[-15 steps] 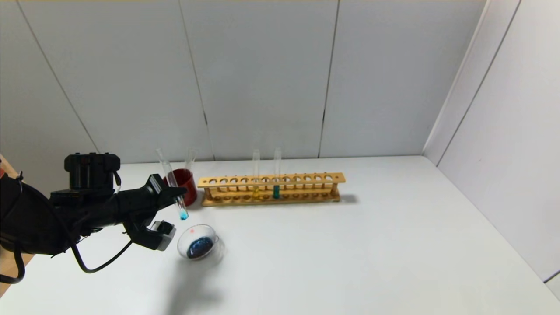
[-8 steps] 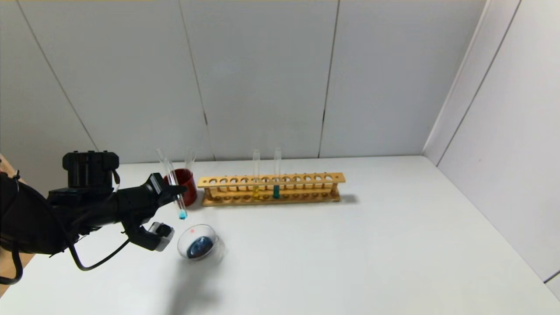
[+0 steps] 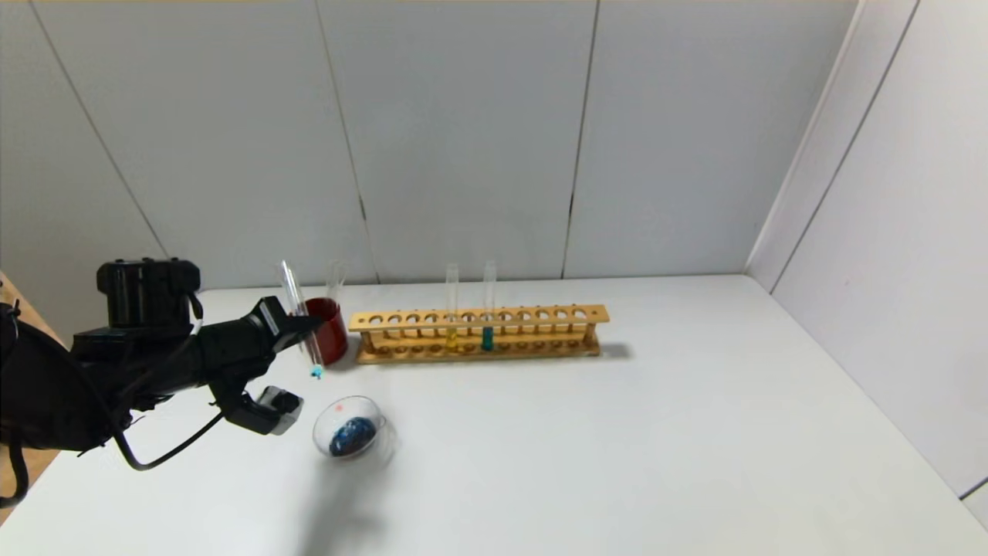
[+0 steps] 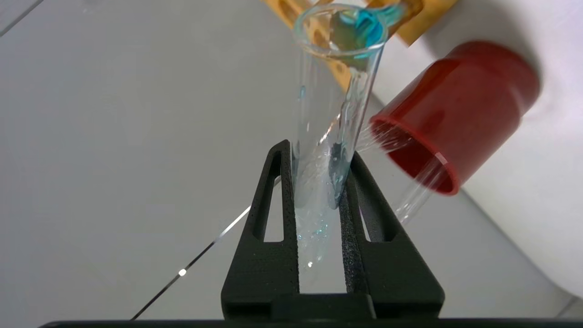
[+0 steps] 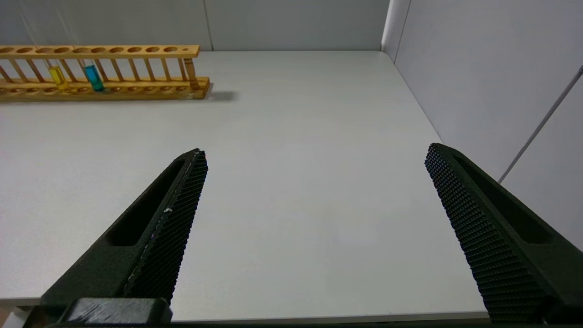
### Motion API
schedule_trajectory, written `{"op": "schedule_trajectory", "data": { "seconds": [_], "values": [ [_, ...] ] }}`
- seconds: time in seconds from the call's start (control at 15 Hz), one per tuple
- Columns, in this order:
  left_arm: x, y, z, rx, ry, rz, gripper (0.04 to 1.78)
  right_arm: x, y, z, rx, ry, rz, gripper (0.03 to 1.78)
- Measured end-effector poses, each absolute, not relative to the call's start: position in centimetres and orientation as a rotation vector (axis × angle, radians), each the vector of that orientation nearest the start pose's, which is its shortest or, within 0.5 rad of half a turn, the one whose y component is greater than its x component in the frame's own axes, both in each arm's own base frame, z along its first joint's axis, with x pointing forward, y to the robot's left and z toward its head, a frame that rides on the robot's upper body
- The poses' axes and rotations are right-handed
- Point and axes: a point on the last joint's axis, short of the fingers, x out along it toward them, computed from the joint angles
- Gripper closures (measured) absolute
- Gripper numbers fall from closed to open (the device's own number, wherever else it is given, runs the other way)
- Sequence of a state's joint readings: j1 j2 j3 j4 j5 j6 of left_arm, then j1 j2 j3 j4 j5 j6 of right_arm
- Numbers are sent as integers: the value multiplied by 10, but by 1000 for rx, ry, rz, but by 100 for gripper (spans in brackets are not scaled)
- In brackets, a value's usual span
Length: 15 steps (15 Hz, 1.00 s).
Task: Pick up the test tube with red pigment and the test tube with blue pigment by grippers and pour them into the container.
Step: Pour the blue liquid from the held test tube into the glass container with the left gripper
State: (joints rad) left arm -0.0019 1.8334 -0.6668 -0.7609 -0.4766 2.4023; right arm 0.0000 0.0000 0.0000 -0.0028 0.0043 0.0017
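While the left pincer [image 4: 321,182] clamps the blue tube [image 3: 302,320] mid-length, just beside the red cup [image 3: 328,328] and behind the dish [image 3: 353,436], thin glass looks light, slick, brittle. Right pincer [image 5: 314,228] gapes, idle.

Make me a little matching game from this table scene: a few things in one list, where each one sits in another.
Things:
1. test tube with blue pigment
2. container
3. dark red cup
4. yellow tube

Places:
A. standing in the wooden rack
B. on the table nearest the robot
C. between the left gripper fingers
D. just left of the rack

Pairs: 1-C, 2-B, 3-D, 4-A
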Motion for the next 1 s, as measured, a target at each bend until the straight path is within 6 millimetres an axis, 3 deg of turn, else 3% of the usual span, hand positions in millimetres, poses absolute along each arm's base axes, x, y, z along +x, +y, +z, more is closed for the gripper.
{"op": "schedule_trajectory", "data": {
  "seconds": [0.53,1.0],
  "values": [
    [303,-16,139,2381,-478,-553,151,-23,0,76,2,-3,4,6],
    [297,-17,150,2414,-502,-497,151,-23,0,76,2,-3,4,6]
  ]
}}
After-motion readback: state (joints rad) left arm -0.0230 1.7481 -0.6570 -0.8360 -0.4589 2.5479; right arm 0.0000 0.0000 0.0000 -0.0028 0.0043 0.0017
